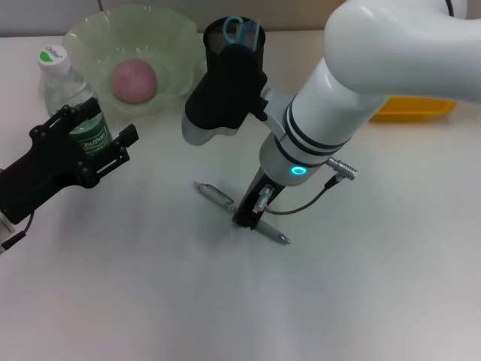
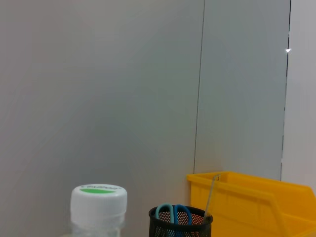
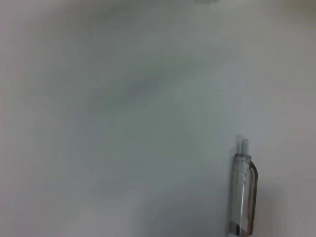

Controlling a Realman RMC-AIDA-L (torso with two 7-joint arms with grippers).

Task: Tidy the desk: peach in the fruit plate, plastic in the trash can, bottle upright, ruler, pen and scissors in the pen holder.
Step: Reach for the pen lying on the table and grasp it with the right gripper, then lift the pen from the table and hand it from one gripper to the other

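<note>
Your right claw (image 1: pixel 252 214) sits down over the pen (image 1: pixel 216 197) on the worktop (image 1: pixel 150 286), grip unclear, maybe grasping; left claw (image 1: pixel 101 147) released by the bottle (image 1: pixel 64 86).

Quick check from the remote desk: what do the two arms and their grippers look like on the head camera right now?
The right arm is glossy white with black bands and a glowing cyan ring at the wrist, plus a silver connector and a thin grey cable. Its right gripper is black with a silver fitting. The left gripper is matte black, blocky, with visible screws and a thin cable at its base.
</note>
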